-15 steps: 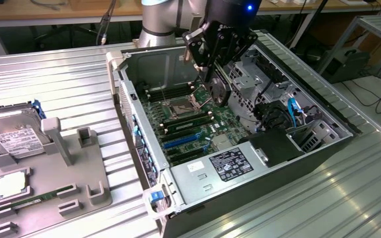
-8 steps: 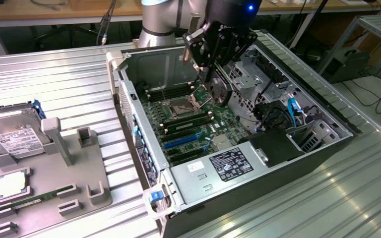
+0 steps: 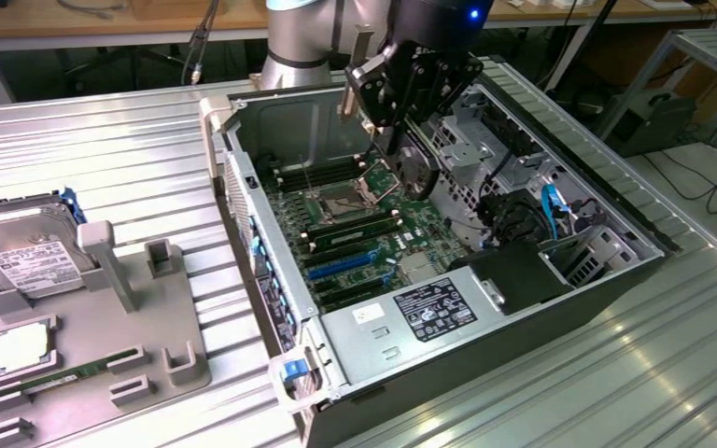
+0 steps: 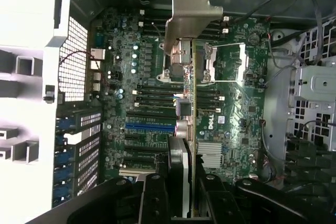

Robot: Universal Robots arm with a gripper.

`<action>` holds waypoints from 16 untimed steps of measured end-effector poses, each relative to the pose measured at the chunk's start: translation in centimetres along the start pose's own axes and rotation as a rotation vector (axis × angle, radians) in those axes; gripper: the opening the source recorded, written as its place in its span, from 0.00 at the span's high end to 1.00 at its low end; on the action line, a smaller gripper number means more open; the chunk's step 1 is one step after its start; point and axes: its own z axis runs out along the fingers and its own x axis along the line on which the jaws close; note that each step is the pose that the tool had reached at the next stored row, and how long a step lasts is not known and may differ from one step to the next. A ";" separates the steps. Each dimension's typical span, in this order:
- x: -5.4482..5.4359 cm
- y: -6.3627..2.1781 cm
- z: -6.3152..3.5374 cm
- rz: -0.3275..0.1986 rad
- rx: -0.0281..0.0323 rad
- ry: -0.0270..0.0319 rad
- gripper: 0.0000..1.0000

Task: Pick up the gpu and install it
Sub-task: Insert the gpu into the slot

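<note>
Here the gripper [image 3: 399, 98] hangs over the far part of the open computer case [image 3: 228, 149], its fingers [image 4: 152, 198] closed on the gpu [image 3: 411, 168], one on each face of the card. The gpu is held in the air above the motherboard [image 3: 372, 233], over the processor socket [image 3: 358, 191], and touches neither. It stands on edge, its thin side turned up toward the wrist. In the wrist view its long axis runs straight out from the fingers, across the socket, to the silver bracket [image 4: 191, 14] at its outer end. In the exterior view that bracket [image 3: 361, 70] stands upright just beside the gripper on the exterior view's left, toward the far wall of the case. The card's length lies crosswise to the blue slot [image 4: 149, 128], which sits nearer on the board. Well apart, on the exterior view's left, a grey holder [image 3: 134, 280] on the table carries a hard drive [image 3: 29, 261] and a memory stick [image 3: 72, 378].
</note>
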 end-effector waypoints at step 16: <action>0.0 -0.07 0.00 -0.049 -0.0062 0.0018 0.72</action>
